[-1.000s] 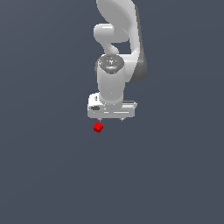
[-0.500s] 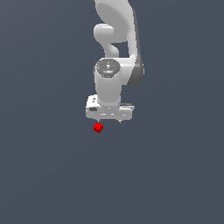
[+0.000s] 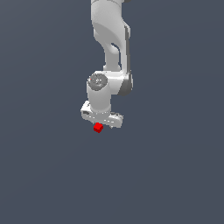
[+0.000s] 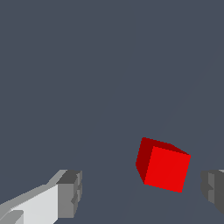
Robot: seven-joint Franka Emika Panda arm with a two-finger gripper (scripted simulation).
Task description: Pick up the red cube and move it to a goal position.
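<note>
Grey plain ground; gripper [image 4: 140, 192] lowered since before, fingers parted, red cube [image 4: 164, 165] below them, ungrasped; further lowering comes next

One tiny bright red solid-coloured cube [image 3: 98, 127] is being shown at the frame's centre. One white robot arm [image 3: 109, 52] is being shown above it, with one white gripper [image 3: 101, 124] and two grey fingertips [image 4: 70, 194].

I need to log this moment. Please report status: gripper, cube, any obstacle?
Gripper open, fingers still above the cube, not touching. Cube not grasped. No obstacle visible.
</note>
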